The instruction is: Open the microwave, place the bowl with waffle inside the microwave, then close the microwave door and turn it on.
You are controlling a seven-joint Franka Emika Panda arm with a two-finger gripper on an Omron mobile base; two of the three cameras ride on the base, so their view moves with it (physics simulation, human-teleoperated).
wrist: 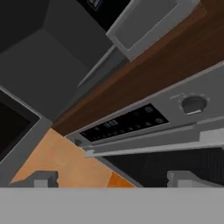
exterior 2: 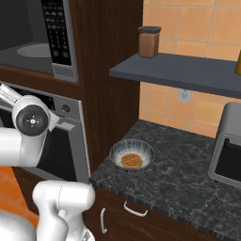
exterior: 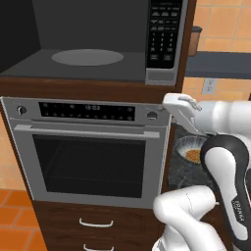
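Oven (exterior: 88, 152) sits directly below the microwave (exterior: 93, 39), whose grey cavity is open; keypad lettering too blurred to read. Right of the oven, the striped bowl (exterior 2: 132, 155) rests on the counter (exterior 2: 188, 179), waffle (exterior 2: 131, 161) inside. Gripper (wrist: 111, 177) faces the oven, jaws wide, empty.

the dark marbled counter (exterior 2: 188, 174) carries the striped bowl (exterior 2: 132, 155), and at its right edge probably a toaster oven (exterior 2: 227, 147).
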